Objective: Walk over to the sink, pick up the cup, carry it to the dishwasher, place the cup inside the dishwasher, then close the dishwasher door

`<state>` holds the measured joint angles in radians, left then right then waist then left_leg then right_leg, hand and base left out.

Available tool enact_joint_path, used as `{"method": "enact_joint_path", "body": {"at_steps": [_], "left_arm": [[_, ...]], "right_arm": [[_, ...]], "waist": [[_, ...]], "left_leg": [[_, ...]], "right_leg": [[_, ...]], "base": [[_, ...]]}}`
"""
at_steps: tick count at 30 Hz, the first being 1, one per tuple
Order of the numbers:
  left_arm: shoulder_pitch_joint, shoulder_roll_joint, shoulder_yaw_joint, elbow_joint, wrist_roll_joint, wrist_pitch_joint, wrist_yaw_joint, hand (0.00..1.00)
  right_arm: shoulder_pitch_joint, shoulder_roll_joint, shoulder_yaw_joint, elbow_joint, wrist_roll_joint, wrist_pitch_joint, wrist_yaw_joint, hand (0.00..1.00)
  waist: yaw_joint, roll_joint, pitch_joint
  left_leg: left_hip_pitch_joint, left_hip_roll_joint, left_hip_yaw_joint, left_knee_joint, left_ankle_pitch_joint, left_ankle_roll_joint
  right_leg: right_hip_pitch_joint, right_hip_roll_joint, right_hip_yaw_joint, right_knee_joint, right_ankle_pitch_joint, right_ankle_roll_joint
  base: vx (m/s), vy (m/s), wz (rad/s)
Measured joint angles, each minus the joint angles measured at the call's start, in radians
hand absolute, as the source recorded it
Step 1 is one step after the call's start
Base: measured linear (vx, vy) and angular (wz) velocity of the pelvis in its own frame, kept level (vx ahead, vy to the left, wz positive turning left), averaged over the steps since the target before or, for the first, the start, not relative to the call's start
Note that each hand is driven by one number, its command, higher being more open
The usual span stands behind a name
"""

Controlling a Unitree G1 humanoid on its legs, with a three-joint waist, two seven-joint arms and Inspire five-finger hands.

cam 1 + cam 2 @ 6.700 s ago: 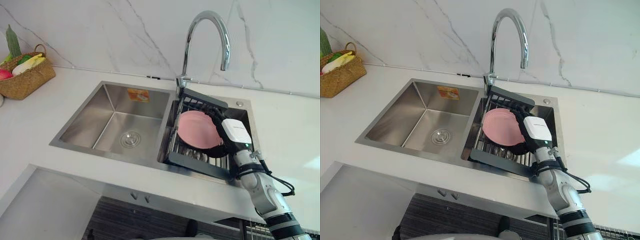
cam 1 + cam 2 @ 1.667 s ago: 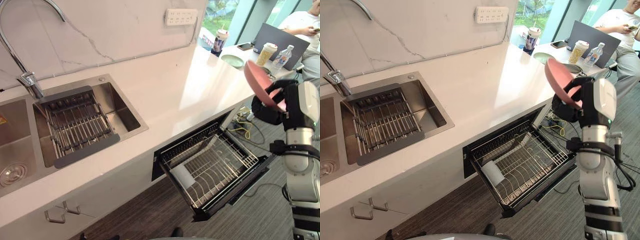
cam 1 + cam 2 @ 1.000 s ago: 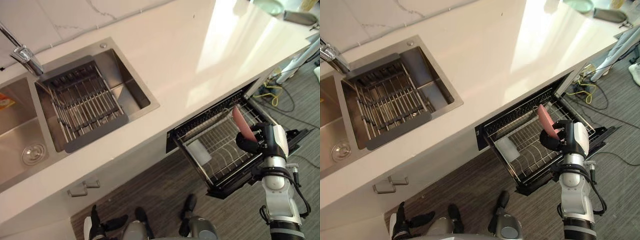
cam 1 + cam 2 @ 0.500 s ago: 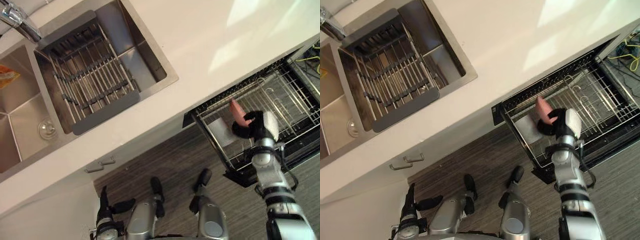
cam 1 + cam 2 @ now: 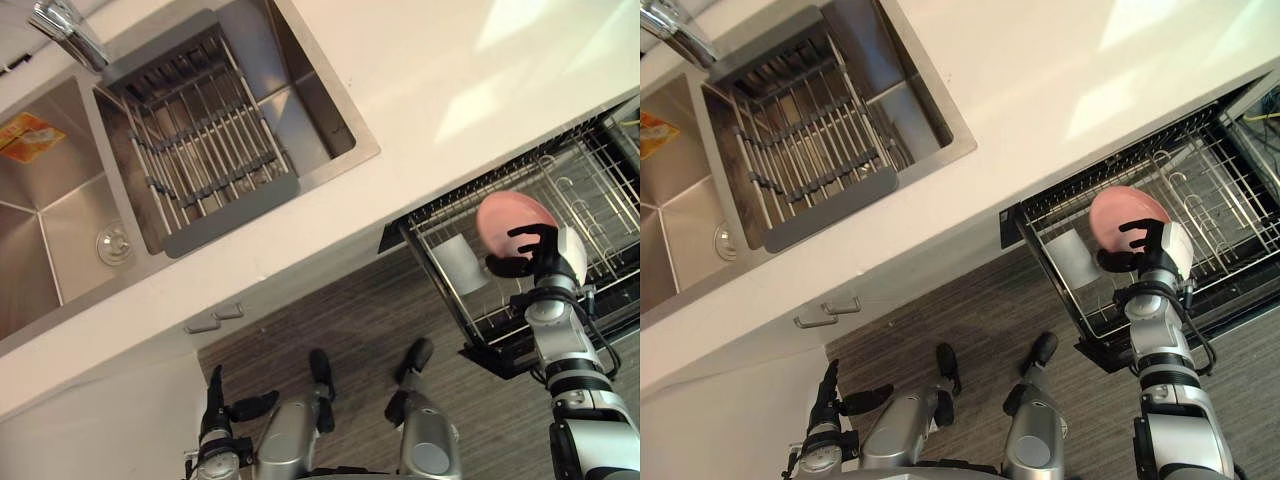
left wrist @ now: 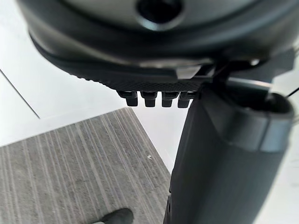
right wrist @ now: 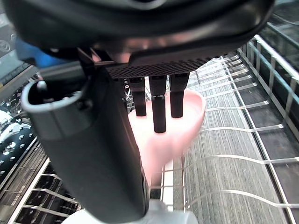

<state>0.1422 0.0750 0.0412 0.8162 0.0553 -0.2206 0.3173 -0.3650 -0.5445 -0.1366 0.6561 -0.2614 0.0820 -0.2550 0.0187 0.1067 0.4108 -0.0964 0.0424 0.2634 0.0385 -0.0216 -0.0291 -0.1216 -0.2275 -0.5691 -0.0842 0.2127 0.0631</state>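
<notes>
We've got the right hand (image 5: 525, 263) curled round a pink plate (image 5: 505, 218), tilted just above the pulled-out dishwasher rack (image 5: 600, 200). The white counter (image 5: 450, 80) overhangs the rack, the sink (image 5: 60, 200) is well apart from it, and there's grey striped floor (image 5: 340, 330) in front. The left hand (image 6: 140, 60) hangs over that floor.

Pink dish (image 5: 508, 222): one
Sink bowls (image 5: 60, 230): two
Tap (image 5: 68, 28): one
Drain rack (image 5: 195, 130): one, in the sink (image 5: 364, 160)
Dishwasher rack (image 5: 587, 212): one, right of the sink
White cup (image 5: 458, 265): one
Handles (image 5: 229, 313): two, below the sink
</notes>
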Motion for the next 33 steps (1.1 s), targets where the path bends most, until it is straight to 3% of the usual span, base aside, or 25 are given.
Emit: {"method": "enact_joint_path", "body": {"at_steps": [5, 9, 13, 18, 23, 24, 29, 33], "left_arm": [[0.017, 0.005, 0.019, 0.019, 0.029, 0.036, 0.000, 1.00], [0.049, 0.008, 0.055, 0.025, 0.066, 0.059, 0.000, 1.00], [0.059, 0.009, 0.094, 0.049, 0.085, 0.068, 0.001, 1.00], [0.081, 0.005, 0.130, 0.061, 0.096, 0.070, 0.003, 1.00], [0.110, -0.003, 0.172, 0.063, 0.101, 0.068, 0.005, 1.00], [0.119, -0.005, 0.177, 0.063, 0.101, 0.068, 0.005, 1.00], [0.128, -0.015, 0.176, 0.066, 0.101, 0.070, 0.005, 1.00], [0.121, -0.022, 0.167, 0.066, 0.100, 0.076, 0.004, 1.00]], "right_arm": [[0.091, 0.041, -0.068, -0.141, 0.087, -0.033, 0.023, 1.00], [0.146, 0.049, -0.135, -0.219, 0.144, -0.066, 0.048, 1.00], [0.166, 0.054, -0.257, -0.286, 0.221, -0.085, -0.004, 1.00], [0.193, 0.068, -0.427, -0.314, 0.298, -0.065, -0.146, 1.00], [0.274, 0.119, -0.589, -0.308, 0.400, -0.009, -0.197, 1.00], [0.294, 0.130, -0.612, -0.294, 0.409, -0.002, -0.200, 0.00], [0.360, 0.172, -0.682, -0.135, 0.477, 0.037, -0.198, 0.00], [0.401, 0.259, -0.674, -0.105, 0.477, 0.042, -0.167, 0.00]], "waist": [[-0.010, -0.030, -0.069], [-0.014, -0.073, -0.145], [-0.031, -0.103, -0.190], [-0.048, -0.113, -0.237], [-0.070, -0.117, -0.267], [-0.078, -0.117, -0.276], [-0.113, -0.111, -0.292], [-0.118, -0.097, -0.293]], "left_leg": [[0.036, 0.000, 0.001, -0.015, 0.000, 0.000], [0.092, 0.004, 0.021, -0.042, -0.001, -0.002], [0.126, 0.005, 0.032, -0.057, -0.003, -0.004], [0.155, 0.005, 0.049, -0.070, -0.006, -0.009], [0.186, 0.010, 0.085, -0.070, -0.016, -0.013], [0.186, 0.011, 0.088, -0.070, -0.017, -0.013], [0.184, 0.013, 0.101, -0.070, -0.024, -0.021], [0.174, 0.020, 0.101, -0.066, -0.023, -0.022]], "right_leg": [[0.029, 0.000, 0.000, -0.001, -0.010, 0.011], [0.061, 0.008, 0.016, -0.001, -0.020, 0.017], [0.081, 0.011, 0.025, -0.001, -0.024, 0.021], [0.093, 0.014, 0.042, -0.001, -0.027, 0.024], [0.103, 0.019, 0.077, -0.005, -0.029, 0.022], [0.102, 0.019, 0.079, -0.006, -0.030, 0.022], [0.095, 0.022, 0.090, -0.006, -0.035, 0.022], [0.087, 0.028, 0.089, -0.006, -0.040, 0.014]], "base": [[0.01, 0.015, 0.01], [0.03, 0.001, -0.13], [0.03, -0.002, -0.08], [0.02, 0.000, -0.11], [-0.01, -0.003, -0.20], [-0.02, -0.006, -0.20], [-0.03, -0.015, -0.09], [-0.02, -0.018, -0.01]]}}
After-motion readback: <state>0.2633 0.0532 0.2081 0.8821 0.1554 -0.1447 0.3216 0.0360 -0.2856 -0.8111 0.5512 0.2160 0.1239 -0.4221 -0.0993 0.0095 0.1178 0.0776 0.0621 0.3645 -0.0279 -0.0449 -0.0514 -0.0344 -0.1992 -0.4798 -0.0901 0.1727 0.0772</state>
